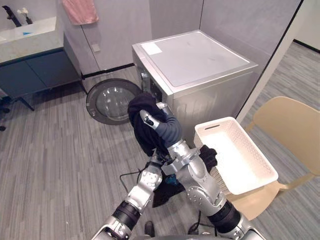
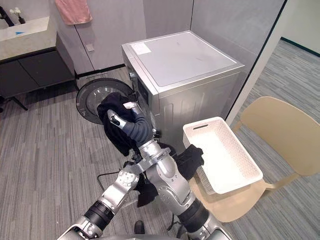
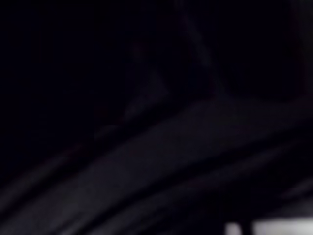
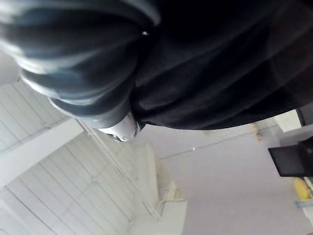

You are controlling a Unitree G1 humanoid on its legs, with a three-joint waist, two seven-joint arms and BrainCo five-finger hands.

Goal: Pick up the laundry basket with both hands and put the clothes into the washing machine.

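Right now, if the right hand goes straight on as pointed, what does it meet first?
Probably the washing machine front by its open door, with the black garment on the right hand touching first. Depth is unclear.

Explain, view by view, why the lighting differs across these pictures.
Left wrist view: almost wholly dark, the camera apparently covered. Right wrist view: the black garment blocks part, brightly lit beyond it. Left eye view: even light, soft sheen atop the washing machine.
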